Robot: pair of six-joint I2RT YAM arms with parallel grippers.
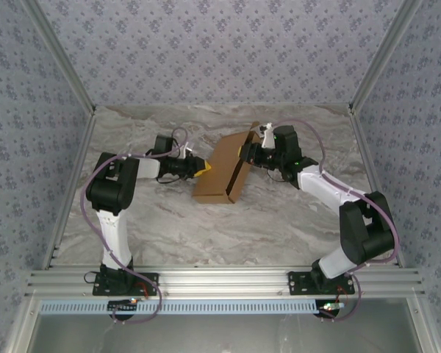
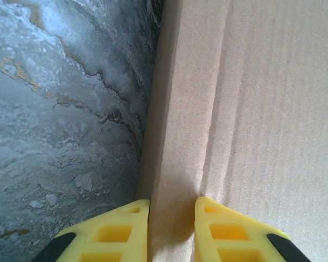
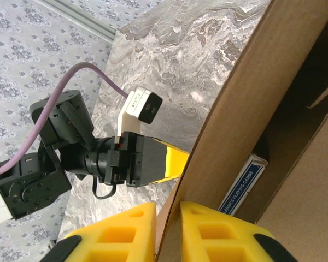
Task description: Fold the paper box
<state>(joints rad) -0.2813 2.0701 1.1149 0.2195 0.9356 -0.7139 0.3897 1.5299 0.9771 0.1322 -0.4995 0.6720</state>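
The paper box (image 1: 220,169) is brown cardboard, lying slantwise in the middle of the table with its lid flap raised on the right. My left gripper (image 1: 203,168) is at its left side. In the left wrist view the yellow fingers (image 2: 126,229) press on both faces of the box's upright side wall (image 2: 177,136), so that gripper (image 2: 172,218) is shut on it. My right gripper (image 1: 244,153) is at the raised flap. Its jaws (image 3: 168,224) stand a little apart, open, with the flap's edge (image 3: 251,98) between them.
A blue deck of playing cards (image 3: 243,185) lies inside the box under the flap. The left arm's wrist and camera (image 3: 126,158) are close on the other side of the flap. Marble tabletop (image 1: 169,228) lies free in front, and patterned walls enclose the cell.
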